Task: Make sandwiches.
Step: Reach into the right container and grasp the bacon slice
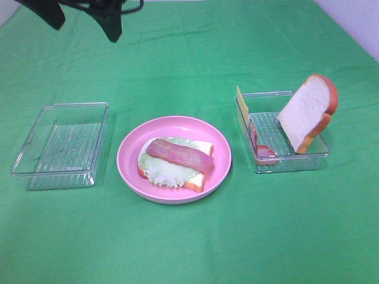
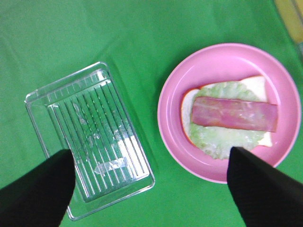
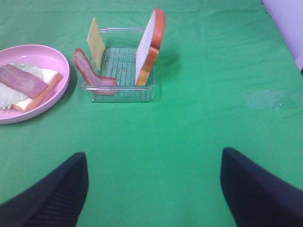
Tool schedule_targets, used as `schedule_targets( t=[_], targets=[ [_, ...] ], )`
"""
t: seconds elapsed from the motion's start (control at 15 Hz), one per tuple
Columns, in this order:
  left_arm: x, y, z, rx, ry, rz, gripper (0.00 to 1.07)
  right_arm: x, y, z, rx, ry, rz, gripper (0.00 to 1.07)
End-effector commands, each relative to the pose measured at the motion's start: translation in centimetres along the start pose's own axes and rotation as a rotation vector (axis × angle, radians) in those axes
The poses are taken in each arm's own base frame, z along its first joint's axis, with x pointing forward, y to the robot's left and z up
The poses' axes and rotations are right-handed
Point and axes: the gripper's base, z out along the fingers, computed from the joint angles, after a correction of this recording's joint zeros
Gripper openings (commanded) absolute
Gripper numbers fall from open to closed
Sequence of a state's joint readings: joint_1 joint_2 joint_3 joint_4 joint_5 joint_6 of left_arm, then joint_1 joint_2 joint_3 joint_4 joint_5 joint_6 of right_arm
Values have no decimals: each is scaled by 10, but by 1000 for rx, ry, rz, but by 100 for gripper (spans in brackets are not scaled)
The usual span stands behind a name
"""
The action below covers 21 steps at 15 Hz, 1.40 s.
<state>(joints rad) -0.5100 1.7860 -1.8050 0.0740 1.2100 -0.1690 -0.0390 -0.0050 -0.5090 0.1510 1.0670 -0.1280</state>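
Note:
A part-built sandwich (image 1: pixel 176 163) lies on the round pink plate (image 1: pixel 130 155): a bread slice, pale green lettuce (image 2: pixel 222 139) and one pink bacon strip (image 2: pixel 234 114) on top. It also shows in the right wrist view (image 3: pixel 26 87). A clear tray (image 1: pixel 284 160) on the right holds an upright bread slice (image 1: pixel 308 112), a bacon strip (image 3: pixel 90 70) and a yellow cheese square (image 3: pixel 96 41). My left gripper (image 2: pixel 151 189) hangs open and empty high above the left tray and plate. My right gripper (image 3: pixel 154 189) is open and empty, well short of the right tray.
An empty clear tray (image 1: pixel 59 145) stands left of the plate, also in the left wrist view (image 2: pixel 90 137). A green cloth (image 1: pixel 189 248) covers the table. The left arm's dark body (image 1: pixel 89 12) shows at the far left top. A pale wall edge (image 1: pixel 355 23) is at the far right.

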Motion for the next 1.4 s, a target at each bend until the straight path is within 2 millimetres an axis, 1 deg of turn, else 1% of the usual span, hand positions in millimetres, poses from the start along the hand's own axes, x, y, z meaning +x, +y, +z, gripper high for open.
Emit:
schedule_targets(
  t=[0.07,0.27,0.33,0.4,0.47,0.53,0.6,0.67,0.73,1.0,1.07,1.2,1.4],
  targets=[
    [14,-1,-56,66,-42,-23,83,1,0,-1,5,-23,10,74],
    [29,2,-109,122,-158,-31,83,1,0,-1,5,-23,10,74],
    [34,4,-122,125,-188,-14,83,1,0,-1,5,-23,10,74],
    [39,5,-128,126,-199,-3,83,1,0,-1,5,-23,10,74],
    [48,7,-136,124,-208,16,83,1,0,-1,5,-23,10,74],
    [80,12,-140,113,-177,18,83,1,0,-1,5,-23,10,74],
    [101,15,-139,109,-148,19,83,1,0,-1,5,-23,10,74],
    [120,18,-137,106,-126,20,83,1,0,-1,5,-23,10,74],
    [134,20,-137,105,-115,20,83,1,0,-1,5,-23,10,74],
    [218,32,-134,101,-90,21,83,1,0,-1,5,-23,10,74],
    [250,37,-136,105,-121,23,83,1,0,-1,5,-23,10,74],
    [285,42,-136,109,-171,49,83,1,0,-1,5,-23,10,74],
    [336,50,-143,124,-323,59,83,1,0,-1,5,-23,10,74]
  ],
)
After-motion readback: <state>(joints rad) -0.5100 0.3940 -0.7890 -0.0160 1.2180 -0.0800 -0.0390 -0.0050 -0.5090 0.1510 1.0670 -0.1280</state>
